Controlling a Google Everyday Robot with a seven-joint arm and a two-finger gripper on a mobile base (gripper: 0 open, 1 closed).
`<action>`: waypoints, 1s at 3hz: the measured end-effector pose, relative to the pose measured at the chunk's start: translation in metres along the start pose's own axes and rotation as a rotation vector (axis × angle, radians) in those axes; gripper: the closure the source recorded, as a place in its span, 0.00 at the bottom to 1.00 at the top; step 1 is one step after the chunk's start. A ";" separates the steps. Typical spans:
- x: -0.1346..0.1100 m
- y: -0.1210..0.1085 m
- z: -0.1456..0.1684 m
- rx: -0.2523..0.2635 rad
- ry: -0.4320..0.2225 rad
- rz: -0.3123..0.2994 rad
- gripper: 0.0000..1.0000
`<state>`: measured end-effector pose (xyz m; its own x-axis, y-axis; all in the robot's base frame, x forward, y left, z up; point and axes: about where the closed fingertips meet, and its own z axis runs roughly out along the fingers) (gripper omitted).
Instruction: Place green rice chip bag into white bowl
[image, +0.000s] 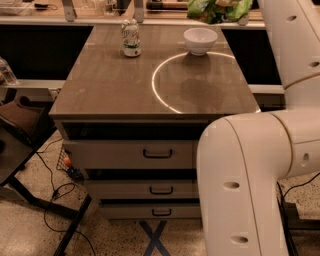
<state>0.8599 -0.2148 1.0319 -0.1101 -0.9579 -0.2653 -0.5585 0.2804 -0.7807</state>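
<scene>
Fingers of the gripper clench the bag (217, 10) at top edge, above the bowl (200, 40); released off-centre, it may slip onto table (125, 90).

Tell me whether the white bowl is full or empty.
Empty: the white bowl shows only plain white inside. The green rice chip bag hangs clear of it at the top edge; the gripper is out of view.

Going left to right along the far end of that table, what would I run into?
First the green-and-white drink can, then the white bowl, then the white robot arm. The green rice chip bag shows at the top edge, overlapping the bowl's span, so I leave it unplaced. The gripper is not in view.
</scene>
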 end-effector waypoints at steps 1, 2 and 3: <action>-0.008 0.006 0.022 0.002 -0.024 0.028 1.00; -0.013 0.012 0.034 -0.002 -0.039 0.034 1.00; -0.016 0.017 0.043 -0.011 -0.051 0.038 1.00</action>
<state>0.8876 -0.1914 0.9983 -0.0897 -0.9421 -0.3230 -0.5639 0.3154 -0.7633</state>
